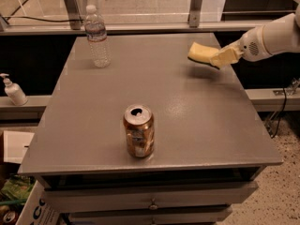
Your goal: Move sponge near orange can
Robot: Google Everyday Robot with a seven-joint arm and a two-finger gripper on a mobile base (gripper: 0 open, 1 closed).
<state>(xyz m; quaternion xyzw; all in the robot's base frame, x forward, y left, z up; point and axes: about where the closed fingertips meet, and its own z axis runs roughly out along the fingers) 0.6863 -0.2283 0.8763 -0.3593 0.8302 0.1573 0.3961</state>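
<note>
The sponge (200,52), a pale yellow foam block, is held off the grey table (187,121) at its far right side, with a shadow under it. My gripper (219,58) reaches in from the right on a white arm and is shut on the sponge's right end. The orange can (138,131) stands upright near the table's front edge, left of centre, its top opened. The sponge is well behind and to the right of the can.
A clear plastic water bottle (97,36) stands at the table's far left. A white pump bottle (13,90) sits on a ledge left of the table. Drawers (150,199) run below the front edge. A cable (280,111) hangs at the right.
</note>
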